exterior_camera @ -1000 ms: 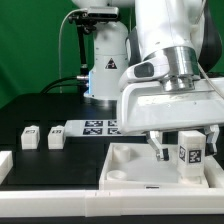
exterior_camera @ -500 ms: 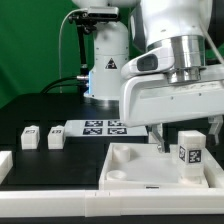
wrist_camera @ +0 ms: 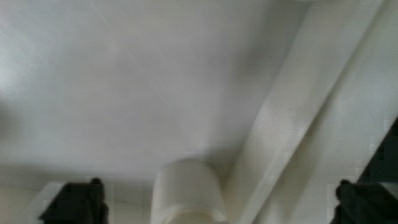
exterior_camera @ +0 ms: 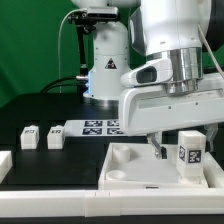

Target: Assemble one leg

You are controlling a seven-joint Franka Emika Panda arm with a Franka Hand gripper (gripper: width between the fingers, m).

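The leg (exterior_camera: 190, 155) stands upright on the large white square piece (exterior_camera: 122, 168), near its 3 o'clock edge in the exterior view. The jaws hang wide apart and empty, just behind the leg. The step in hand is probably seating the leg, so the next move calls for centring on it and closing squarely.

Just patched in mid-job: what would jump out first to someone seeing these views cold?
The arm's bulky white housing fills the exterior view's right, its tool open and hanging over the large white tray-like piece. A leg stands upright on that piece near the exterior view's right edge, its tag facing the camera. Two more small posts sit on the black table toward the exterior view's left.
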